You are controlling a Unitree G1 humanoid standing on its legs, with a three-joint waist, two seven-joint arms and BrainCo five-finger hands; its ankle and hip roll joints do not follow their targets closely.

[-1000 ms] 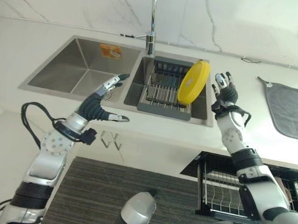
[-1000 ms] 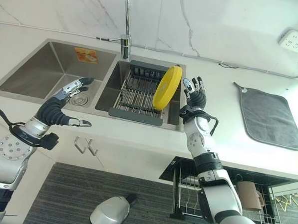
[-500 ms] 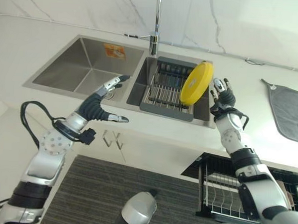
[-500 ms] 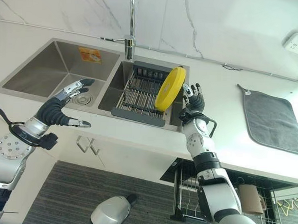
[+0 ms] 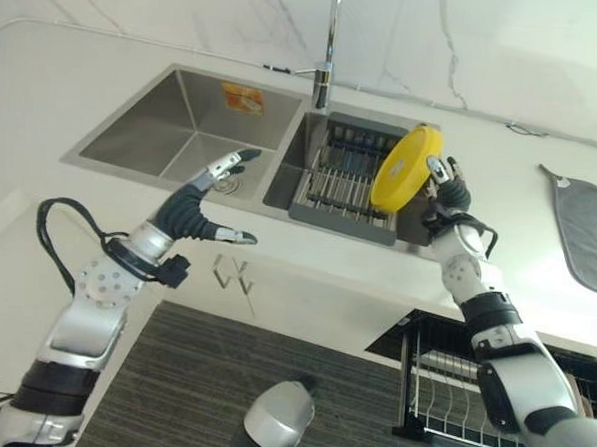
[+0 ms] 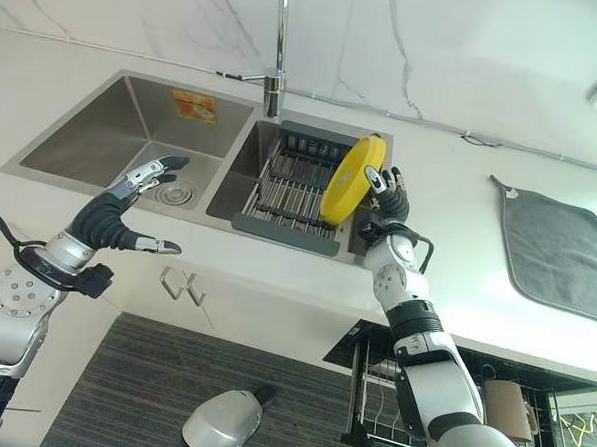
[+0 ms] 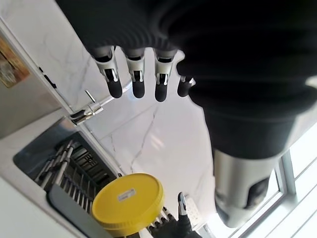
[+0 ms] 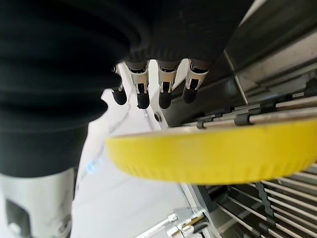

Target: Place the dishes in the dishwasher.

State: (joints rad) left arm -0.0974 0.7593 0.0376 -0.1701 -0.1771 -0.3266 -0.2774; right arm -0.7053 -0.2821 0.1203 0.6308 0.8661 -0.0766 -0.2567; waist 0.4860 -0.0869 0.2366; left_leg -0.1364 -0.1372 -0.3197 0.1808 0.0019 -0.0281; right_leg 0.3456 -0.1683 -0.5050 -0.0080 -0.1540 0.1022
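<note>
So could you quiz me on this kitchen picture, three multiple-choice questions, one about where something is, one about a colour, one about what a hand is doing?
1. Where does the plate stand?
A. in the left sink basin
B. on edge in the drying rack in the right basin
C. on the grey mat

2. What colour is the plate?
A. yellow
B. blue
C. white

3. How are the fingers of the right hand?
A. curled into a fist
B. straight, beside the plate's rim
C. wrapped round the tap

Answers: 1 B, it leans upright among the rack's bars; 2 A, plainly yellow; 3 B, the right wrist view shows straight fingers by the rim.
</note>
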